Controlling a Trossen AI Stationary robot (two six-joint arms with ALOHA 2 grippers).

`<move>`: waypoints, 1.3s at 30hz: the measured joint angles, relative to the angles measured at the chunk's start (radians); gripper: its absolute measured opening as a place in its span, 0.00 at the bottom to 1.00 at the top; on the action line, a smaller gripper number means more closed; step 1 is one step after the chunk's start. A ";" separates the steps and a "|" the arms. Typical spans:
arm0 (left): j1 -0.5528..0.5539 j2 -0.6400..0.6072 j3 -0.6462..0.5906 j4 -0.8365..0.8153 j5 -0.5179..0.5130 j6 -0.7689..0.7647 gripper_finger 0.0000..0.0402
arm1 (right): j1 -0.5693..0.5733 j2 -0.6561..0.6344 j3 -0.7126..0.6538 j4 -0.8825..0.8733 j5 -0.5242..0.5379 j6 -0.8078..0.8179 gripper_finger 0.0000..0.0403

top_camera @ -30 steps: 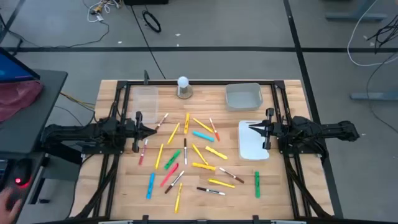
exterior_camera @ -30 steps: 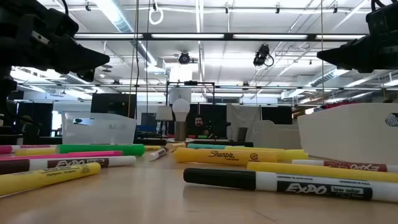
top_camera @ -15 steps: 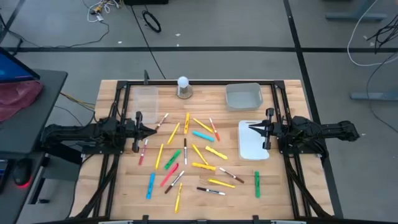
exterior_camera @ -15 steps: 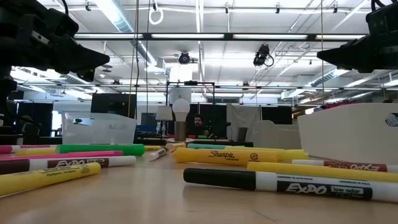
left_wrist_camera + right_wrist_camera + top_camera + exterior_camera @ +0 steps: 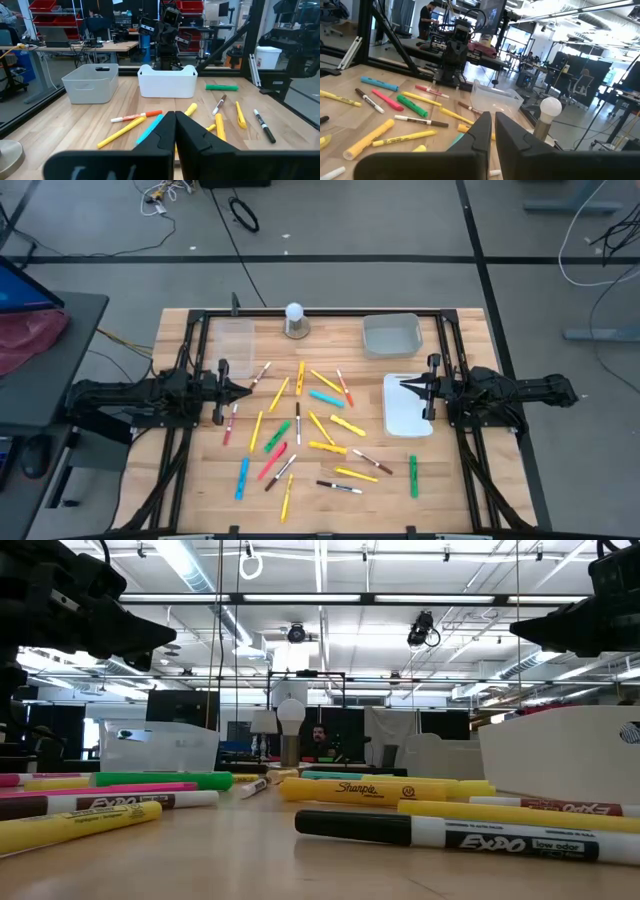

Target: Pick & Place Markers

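I see the thin capped markers (image 5: 310, 435), mostly yellow, scattered loose across the middle of the wooden table (image 5: 180, 490), lying between my two dark arms. The left gripper (image 5: 246, 390) hovers at their left edge, fingers closed and empty. The right gripper (image 5: 403, 385) hangs over a white rectangular tray (image 5: 405, 420), fingers nearly together, holding nothing.

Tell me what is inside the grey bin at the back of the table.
From above, the grey bin shows only a bare floor, no markers. The left wrist view sees just its outer wall, so nothing more.
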 joint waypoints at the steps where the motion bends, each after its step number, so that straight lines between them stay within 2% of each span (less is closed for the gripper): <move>1: 0.000 0.000 0.000 0.000 0.000 0.000 0.04 | 0.000 0.000 0.000 0.000 0.000 0.000 0.07; 23: 0.000 0.000 0.000 0.000 0.000 0.000 0.04 | 0.000 0.001 0.000 0.030 0.000 0.000 0.07; 26: 0.000 0.000 0.000 0.000 0.000 0.000 0.04 | 0.000 0.000 0.000 0.143 -0.002 0.047 0.07; 31: 0.000 0.000 0.000 0.000 0.000 0.000 0.04 | 0.000 0.000 0.000 0.464 -0.020 0.346 0.07; 35: 0.000 0.000 0.000 0.000 0.000 0.000 0.04 | -0.001 0.012 0.002 0.699 -0.003 0.413 0.07; 39: 0.000 0.000 0.000 0.000 0.000 -0.001 0.04 | 0.000 0.087 0.002 0.805 -0.053 0.485 0.07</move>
